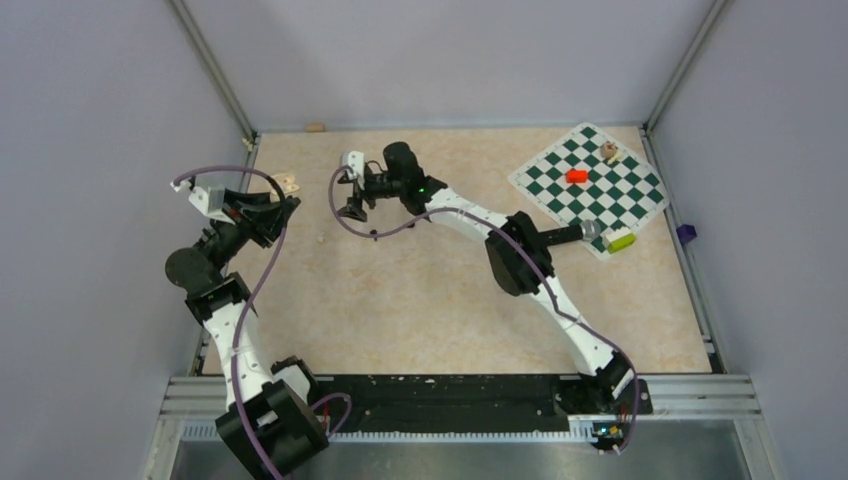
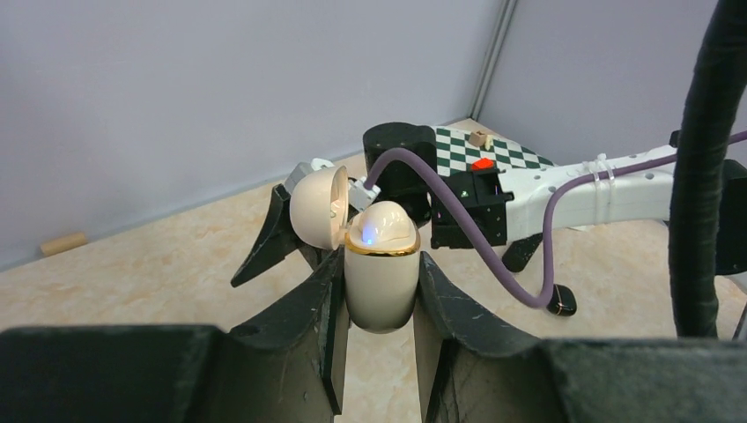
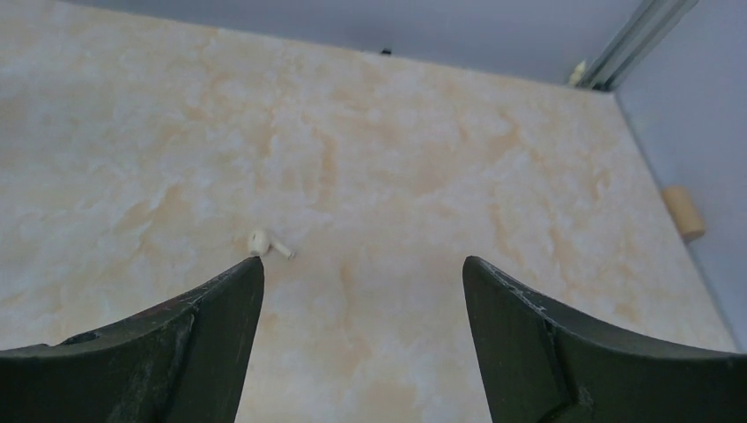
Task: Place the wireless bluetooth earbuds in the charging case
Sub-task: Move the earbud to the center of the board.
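The charging case (image 2: 380,273) is cream-white and rounded with a gold rim, not black. My left gripper (image 2: 379,291) is shut on it and holds it upright above the table, with its lid (image 2: 317,207) hinged open to the left. A blue light glows on the white dome above the rim. The case also shows in the top view (image 1: 287,184). One tiny white earbud (image 3: 264,242) with a short stem lies on the table by my right gripper's left fingertip. My right gripper (image 3: 361,269) is open and empty, hovering over the table (image 1: 352,210). I see no second earbud.
A small glossy black object (image 2: 561,301) lies on the table under the purple cable. A green chessboard mat (image 1: 600,195) at the back right carries a red piece (image 1: 576,176) and a wooden piece (image 1: 608,151). A yellow-green block (image 1: 621,240) and a black cylinder (image 1: 560,236) are beside it.
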### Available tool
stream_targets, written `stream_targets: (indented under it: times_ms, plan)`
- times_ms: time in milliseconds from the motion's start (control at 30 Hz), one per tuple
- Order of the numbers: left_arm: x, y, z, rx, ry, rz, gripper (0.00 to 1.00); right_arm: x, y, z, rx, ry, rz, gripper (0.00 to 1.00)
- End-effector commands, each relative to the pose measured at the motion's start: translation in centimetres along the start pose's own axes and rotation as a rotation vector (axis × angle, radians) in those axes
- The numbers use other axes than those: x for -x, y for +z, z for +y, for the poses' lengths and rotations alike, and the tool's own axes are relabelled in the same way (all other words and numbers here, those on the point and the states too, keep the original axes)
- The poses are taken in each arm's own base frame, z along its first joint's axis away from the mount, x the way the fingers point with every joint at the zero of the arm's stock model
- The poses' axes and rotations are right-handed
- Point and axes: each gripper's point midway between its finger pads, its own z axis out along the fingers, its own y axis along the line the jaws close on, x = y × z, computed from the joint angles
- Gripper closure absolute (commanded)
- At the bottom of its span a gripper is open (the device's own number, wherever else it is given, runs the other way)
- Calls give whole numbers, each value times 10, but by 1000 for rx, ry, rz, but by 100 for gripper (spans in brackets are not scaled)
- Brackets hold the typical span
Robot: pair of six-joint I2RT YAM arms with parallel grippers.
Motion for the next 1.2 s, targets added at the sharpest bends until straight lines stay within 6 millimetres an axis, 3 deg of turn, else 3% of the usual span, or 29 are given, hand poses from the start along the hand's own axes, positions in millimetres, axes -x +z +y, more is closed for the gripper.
stream_targets:
  times_ms: [0, 167, 267, 433, 567, 700, 1000, 1167]
  plan:
    - [5, -2, 3, 21, 41, -21, 100, 24, 34, 4, -69, -159, -132, 19]
    - [1, -3, 5, 21, 37, -13, 100, 19, 60, 16, -137, -242, -152, 22]
    - [-2, -4, 6, 20, 39, -8, 100, 15, 68, 17, -190, -264, -163, 23]
    - [-5, -4, 8, 21, 37, -3, 100, 2, 81, 34, -164, -264, -137, 25]
    - [-7, -4, 9, 21, 35, -2, 100, -8, 87, 33, -234, -321, -94, 28]
    - [-7, -4, 8, 18, 40, 0, 100, -17, 95, 45, -247, -403, -51, 27]
    - [-10, -5, 8, 12, 41, 3, 100, -13, 104, 62, -244, -392, -58, 27]
    - [-9, -5, 6, 6, 45, 4, 100, -31, 110, 68, -271, -450, 2, 27]
